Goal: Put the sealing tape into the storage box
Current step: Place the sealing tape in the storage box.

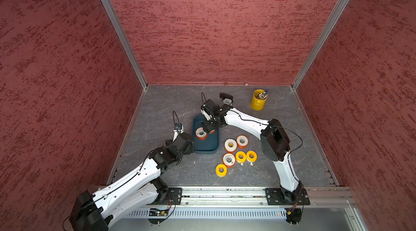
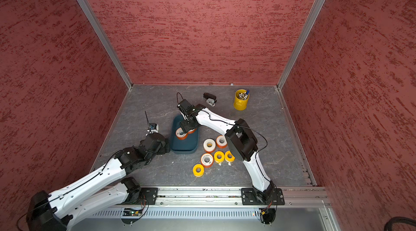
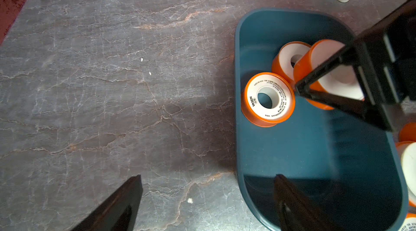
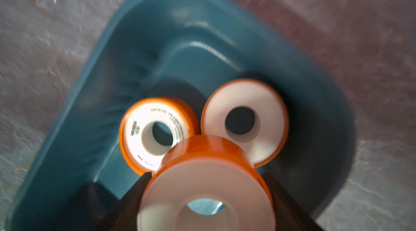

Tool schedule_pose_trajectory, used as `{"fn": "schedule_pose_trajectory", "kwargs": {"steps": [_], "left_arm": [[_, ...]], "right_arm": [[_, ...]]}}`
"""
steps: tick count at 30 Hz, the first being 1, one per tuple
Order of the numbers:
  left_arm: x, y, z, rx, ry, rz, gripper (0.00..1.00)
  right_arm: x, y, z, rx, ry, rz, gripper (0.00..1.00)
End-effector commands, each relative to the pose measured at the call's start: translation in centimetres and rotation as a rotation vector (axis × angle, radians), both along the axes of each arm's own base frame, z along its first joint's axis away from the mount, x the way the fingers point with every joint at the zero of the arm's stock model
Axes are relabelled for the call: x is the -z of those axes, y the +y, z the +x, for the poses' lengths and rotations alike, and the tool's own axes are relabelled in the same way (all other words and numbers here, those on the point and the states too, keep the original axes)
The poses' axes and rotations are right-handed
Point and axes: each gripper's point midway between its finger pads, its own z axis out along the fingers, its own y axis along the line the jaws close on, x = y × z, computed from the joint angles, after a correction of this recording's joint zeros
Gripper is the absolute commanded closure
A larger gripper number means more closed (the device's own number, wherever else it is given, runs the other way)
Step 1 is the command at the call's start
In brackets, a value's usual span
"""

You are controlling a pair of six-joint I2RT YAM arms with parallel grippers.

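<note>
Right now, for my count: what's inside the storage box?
A labelled roll and a plain-faced roll lie inside the storage box. The right end effector holds a third roll over the box, hiding the floor beneath.

The storage box [image 3: 292, 151] is glossy plastic, the tabletop [image 3: 112, 83] matt

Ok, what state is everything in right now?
Right gripper: shut on an orange roll, above the storage box.
Left gripper: open, empty, by the box's edge.
Two orange rolls: in the box, faces up.
Three orange rolls, three yellow rolls: on the table, faces up.
Pen cup: upright, pens inside.
</note>
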Motion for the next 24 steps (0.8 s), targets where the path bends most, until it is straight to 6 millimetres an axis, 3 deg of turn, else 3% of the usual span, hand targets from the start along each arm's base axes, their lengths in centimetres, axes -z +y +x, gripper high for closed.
{"fn": "schedule_pose_trajectory", "kwargs": {"steps": [1,24], "left_arm": [[0.0,0.2,0.0,-0.011,-0.008,0.002,0.06],[0.1,0.2,0.0,-0.013,-0.004,0.007,0.06]], "right_arm": [[-1.3,0.1,-1.4,-0.043,-0.003,0.013,0.37],[0.5,-0.2,-3.8,-0.134,0.048,-0.072,0.34]]}}
